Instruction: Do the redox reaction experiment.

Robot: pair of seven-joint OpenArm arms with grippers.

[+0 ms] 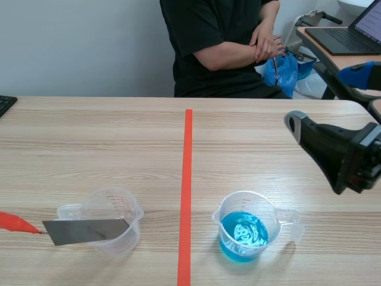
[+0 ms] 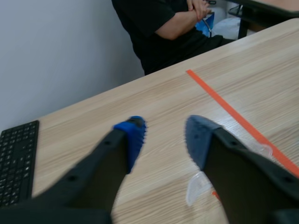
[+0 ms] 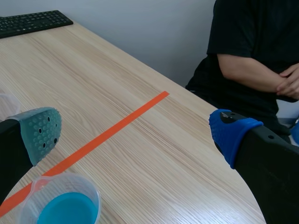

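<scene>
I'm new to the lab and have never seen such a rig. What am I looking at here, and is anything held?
It is a robot with two black arms, each ending in a two-fingered gripper. The wide picture looks across the wooden table from between the arms; the other two come from wrist cameras. On the table stand a clear measuring cup with a grey metal sheet resting on it, and a second cup of blue liquid. A person sits opposite, arms folded. The left gripper and right gripper are both open, holding nothing.
</scene>
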